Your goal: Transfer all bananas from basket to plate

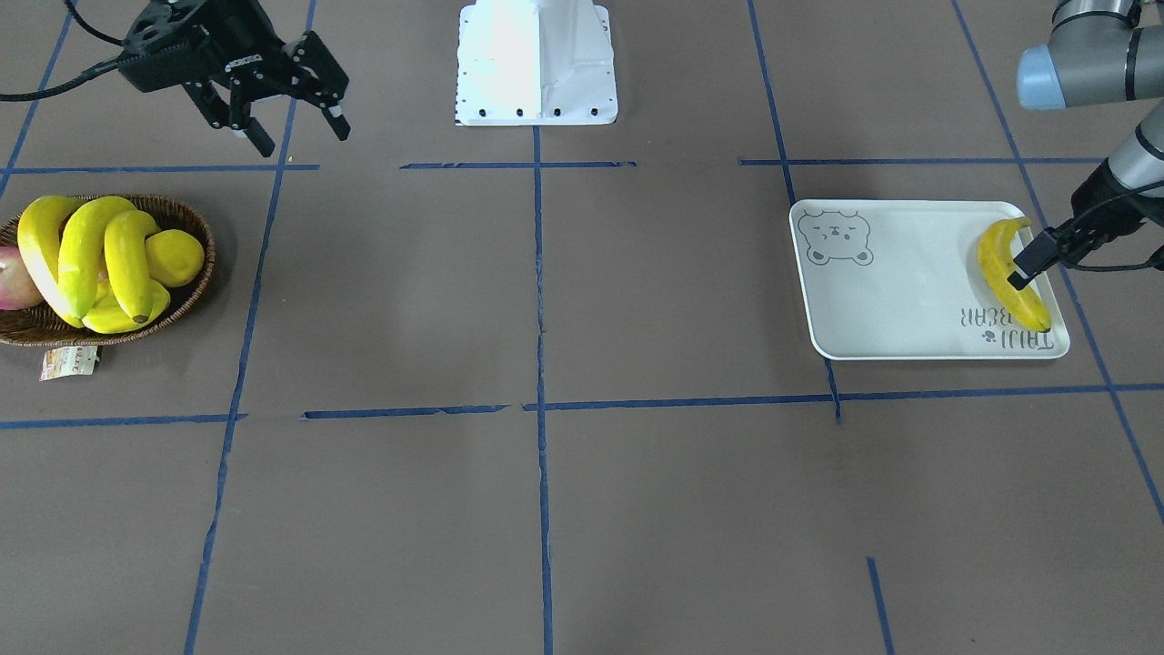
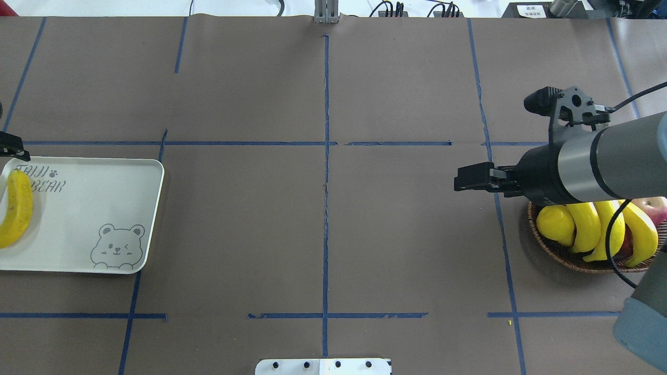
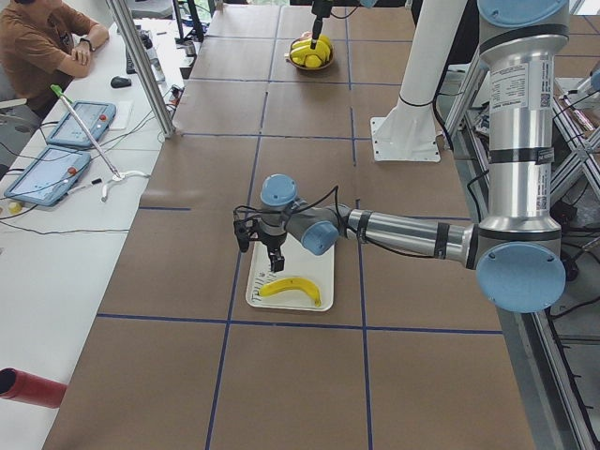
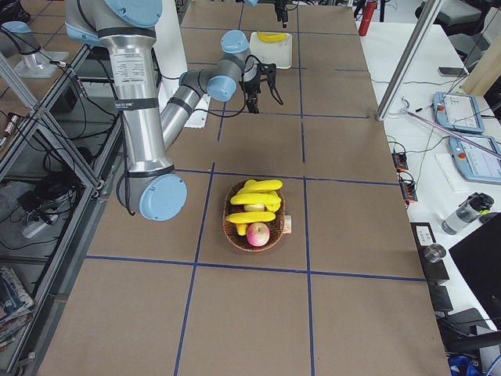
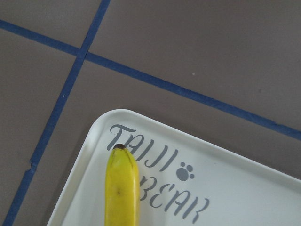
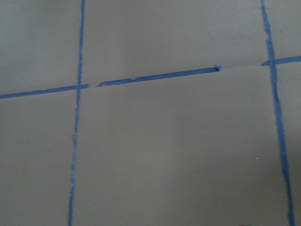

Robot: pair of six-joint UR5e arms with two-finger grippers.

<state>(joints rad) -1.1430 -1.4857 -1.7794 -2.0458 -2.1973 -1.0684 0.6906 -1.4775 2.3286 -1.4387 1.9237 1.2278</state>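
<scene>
Exterior front-facing view: the basket [image 1: 195, 227] sits at the 9 o'clock side of the table [image 1: 637, 509]. Three bananas [image 1: 86, 250] are piled in it beside a lemon [image 1: 175, 257] and a reddish fruit [image 1: 14, 277], with a paper tag [image 1: 68, 362] at its 6 o'clock rim. The right gripper [image 1: 302, 136] hangs above the table at the basket's 1 o'clock, its fingers [image 1: 262, 141] spread wide and holding nothing. The plate [image 1: 900, 300] lies at 3 o'clock, and one banana [image 1: 996, 273] rests along its 3 o'clock edge. The left gripper [image 1: 1026, 270] is right over that banana's middle; it is open and stands apart from the fruit.
</scene>
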